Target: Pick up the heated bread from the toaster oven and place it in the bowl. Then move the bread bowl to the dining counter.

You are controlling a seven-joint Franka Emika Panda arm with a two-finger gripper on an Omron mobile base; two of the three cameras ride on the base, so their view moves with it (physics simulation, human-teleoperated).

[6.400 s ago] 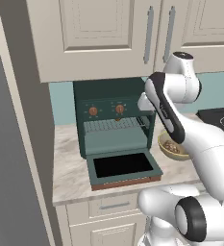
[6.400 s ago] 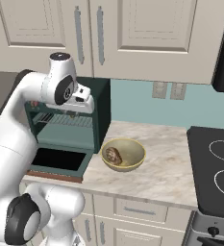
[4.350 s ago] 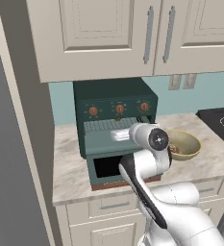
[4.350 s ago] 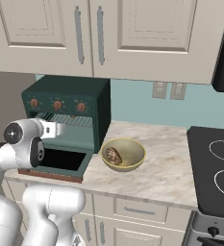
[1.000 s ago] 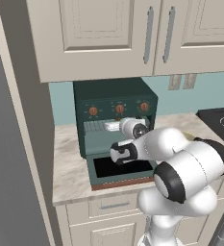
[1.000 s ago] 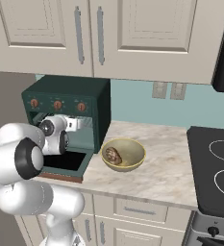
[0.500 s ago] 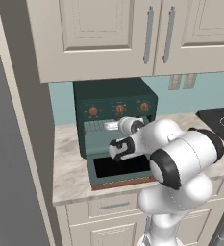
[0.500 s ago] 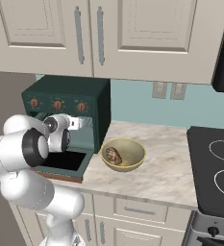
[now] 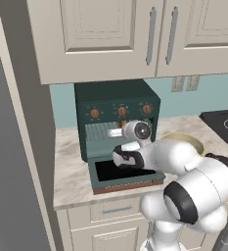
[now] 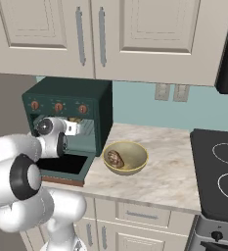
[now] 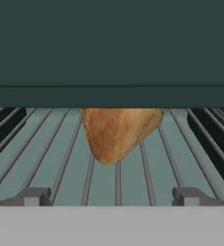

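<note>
Both base views look forward and down from behind the arm at the toaster oven (image 9: 116, 128): the left one faces its open front from the left, the right one from the right, taking in the stovetop (image 10: 218, 171) beyond. The hand view sits close inside the oven mouth, looking along its wire rack (image 11: 60, 158).

The marble desk (image 10: 154, 174) runs along the teal wall and carries the dark green toaster oven (image 10: 86, 95) at its left end, with the drop-down door (image 9: 123, 172) lying open and flat over the front edge. Just right of the oven the yellowish bowl (image 10: 135, 152) sits on the desk with a brown piece of bread (image 10: 115, 158) in it. Inside the oven, the wire rack (image 11: 46, 158) carries a golden-brown bread (image 11: 116, 132).
</note>
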